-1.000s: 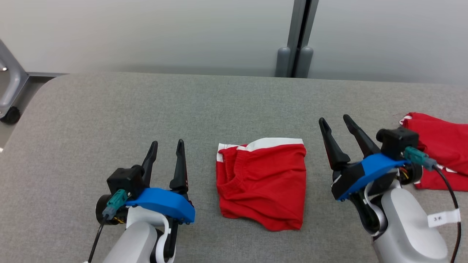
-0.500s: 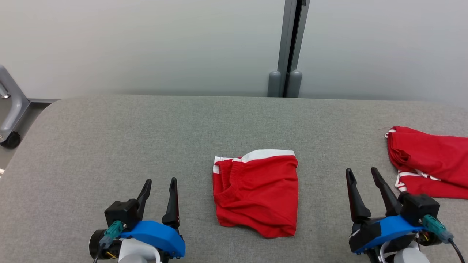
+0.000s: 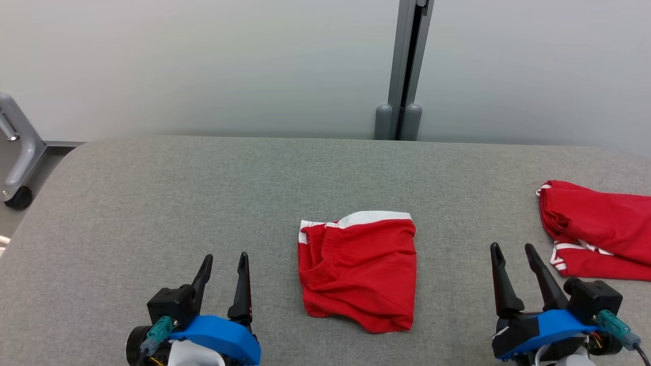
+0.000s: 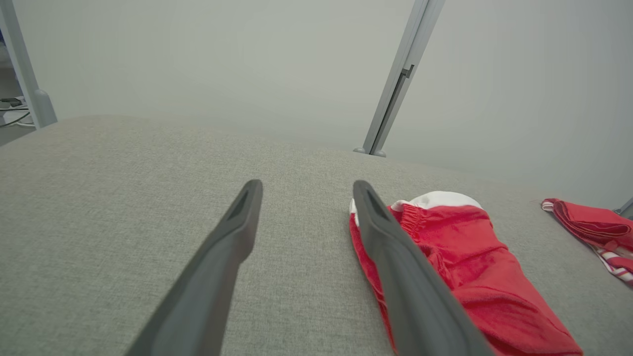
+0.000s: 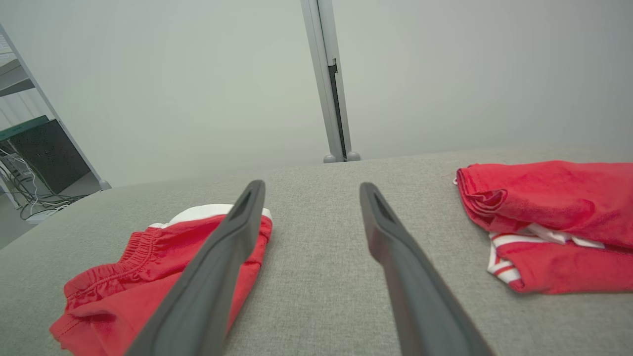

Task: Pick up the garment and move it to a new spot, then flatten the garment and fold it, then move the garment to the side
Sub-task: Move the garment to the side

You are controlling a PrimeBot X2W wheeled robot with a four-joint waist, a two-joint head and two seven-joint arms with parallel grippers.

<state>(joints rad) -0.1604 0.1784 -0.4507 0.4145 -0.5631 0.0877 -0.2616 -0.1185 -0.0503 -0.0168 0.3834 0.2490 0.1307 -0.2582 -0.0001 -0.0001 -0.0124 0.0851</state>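
Garment (image 3: 358, 269) between both jaws, untouched

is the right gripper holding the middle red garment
No, the right gripper is open and empty, with bare table between it and the middle garment.
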